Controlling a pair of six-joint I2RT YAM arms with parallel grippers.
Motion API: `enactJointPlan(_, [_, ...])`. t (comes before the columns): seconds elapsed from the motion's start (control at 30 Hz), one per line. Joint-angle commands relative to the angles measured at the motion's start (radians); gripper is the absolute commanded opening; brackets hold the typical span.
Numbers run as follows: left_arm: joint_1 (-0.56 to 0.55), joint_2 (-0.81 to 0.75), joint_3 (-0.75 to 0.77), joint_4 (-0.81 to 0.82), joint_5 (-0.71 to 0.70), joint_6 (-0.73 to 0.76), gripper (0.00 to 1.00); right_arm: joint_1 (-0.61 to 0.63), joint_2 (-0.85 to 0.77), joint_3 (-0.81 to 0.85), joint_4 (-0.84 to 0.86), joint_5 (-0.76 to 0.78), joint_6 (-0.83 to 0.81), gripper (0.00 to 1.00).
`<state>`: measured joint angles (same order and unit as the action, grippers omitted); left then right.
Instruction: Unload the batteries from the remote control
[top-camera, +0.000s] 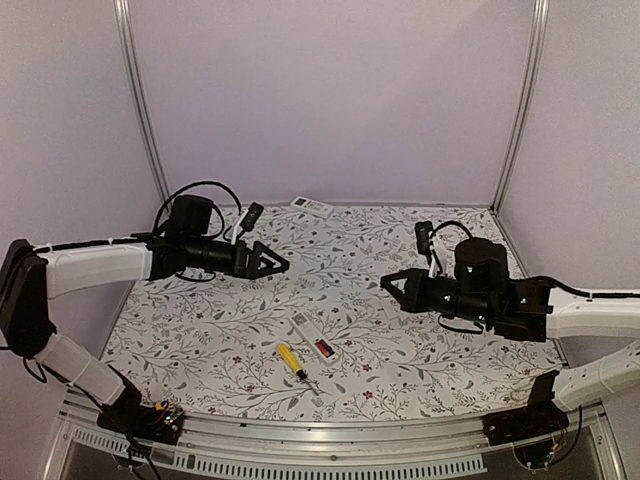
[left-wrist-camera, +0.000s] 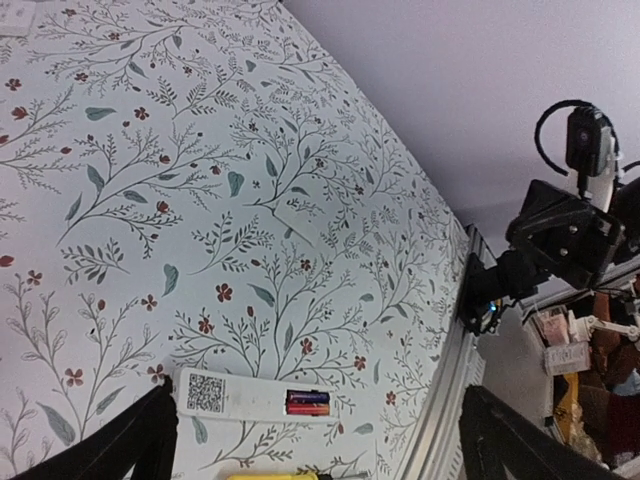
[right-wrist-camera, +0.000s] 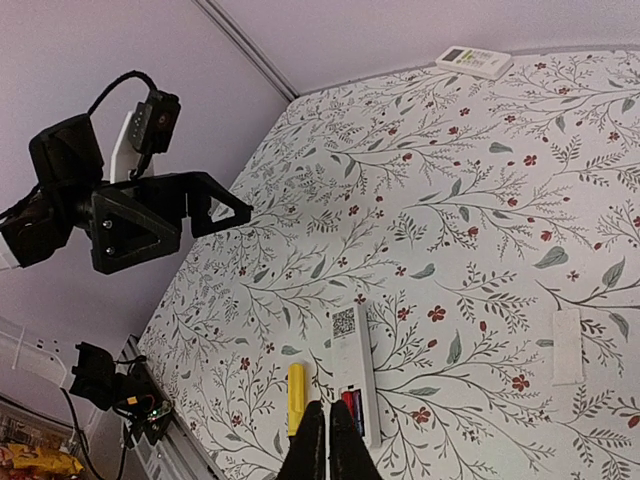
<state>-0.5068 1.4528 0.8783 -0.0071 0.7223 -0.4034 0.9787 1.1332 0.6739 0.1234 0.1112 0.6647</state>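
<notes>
Currently nothing is being held.

Left gripper (top-camera: 278, 263): hangs above the table (top-camera: 200, 330) on the left side, fingers spread wide and empty, well away from the work.

To its right and nearer the front edge, a yellow-handled screwdriver (top-camera: 292, 362) lies just beside the remote (top-camera: 305, 325), roughly parallel to it.

Remote: back side up, label showing, compartment uncovered at its near end. Both batteries (left-wrist-camera: 308, 402) sit in it side by side, one reddish, one dark. Neither is out yet.

Further right, a small white strip (right-wrist-camera: 567, 345) lies flat on the table; probably the cover, though I cannot be sure.

Right gripper (right-wrist-camera: 328, 430): fingers clenched together on nothing, aimed toward the compartment end of the remote but clear of it.

Risks as I judge them:
- The remote lies loose. A push on a cell would likely slide or spin the whole body unless the other gripper pins it.
- The cells are tiny and packed tight. Fingers could catch the compartment wall, or take both cells at once and lift the remote with them.
- A sprung cell may pop free. It is round and would roll, and the front edge is near.
- The screwdriver is close enough to be knocked on the way down and shoved into the remote.
- With its fingers closed, the right gripper could only jab, not grasp.
</notes>
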Motion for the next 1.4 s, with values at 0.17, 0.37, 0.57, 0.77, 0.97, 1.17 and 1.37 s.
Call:
enactJointPlan(0.17, [0.015,-0.12,-0.027,-0.088,-0.093,0.047,0.99,0.096,0.091,-0.009,-0.06,-0.084,-0.05,0.23])
enactJointPlan(0.37, [0.097,-0.194,-0.028,-0.144,-0.122,0.06,0.99,0.192,0.277,0.14,-0.121,-0.022,-0.032,0.43])
enactJointPlan(0.57, [0.147,-0.281,-0.035,-0.182,-0.239,0.088,1.0,0.257,0.542,0.377,-0.236,-0.009,-0.041,0.49])
enactJointPlan(0.77, [0.159,-0.342,-0.069,-0.17,-0.251,0.073,1.0,0.301,0.763,0.622,-0.369,-0.003,-0.077,0.54])
enactJointPlan(0.97, [0.163,-0.389,-0.078,-0.173,-0.264,0.069,1.0,0.322,0.934,0.779,-0.465,0.014,-0.104,0.55])
enactJointPlan(1.17, [0.165,-0.41,-0.084,-0.172,-0.261,0.064,1.0,0.337,1.043,0.9,-0.533,0.028,-0.137,0.54])
enactJointPlan(1.37, [0.166,-0.414,-0.087,-0.17,-0.255,0.061,1.0,0.348,1.122,0.98,-0.557,0.03,-0.165,0.53])
